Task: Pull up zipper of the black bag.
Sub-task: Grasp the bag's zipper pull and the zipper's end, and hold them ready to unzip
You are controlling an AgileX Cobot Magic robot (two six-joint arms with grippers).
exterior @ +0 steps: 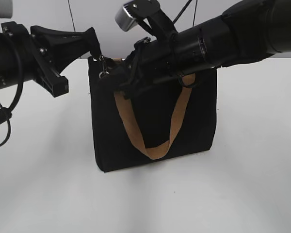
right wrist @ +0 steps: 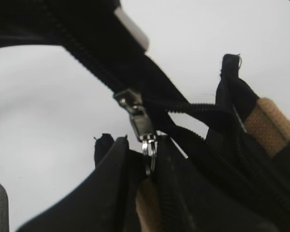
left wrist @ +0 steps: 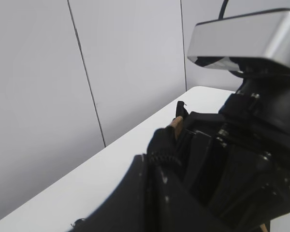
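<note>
The black bag (exterior: 155, 121) stands upright on the white table, one tan handle (exterior: 157, 145) hanging down its front. My left gripper (exterior: 94, 46) is shut on the bag's top left corner; the left wrist view shows its fingers (left wrist: 157, 157) pressed together on black zipper tape. The silver zipper (exterior: 105, 74) sits near that left end of the bag's top. In the right wrist view the zipper slider (right wrist: 135, 113) hangs from the tape, and its ring tab lies between my right gripper's fingers (right wrist: 147, 169), which are still part open around it. To the right of the slider the two zipper tapes run apart.
The white table (exterior: 242, 184) lies around the bag, with a grey panelled wall (left wrist: 63, 96) behind. My right arm (exterior: 223, 39) reaches over the bag's top from the right, and its wrist camera (left wrist: 246, 38) sits close to my left gripper.
</note>
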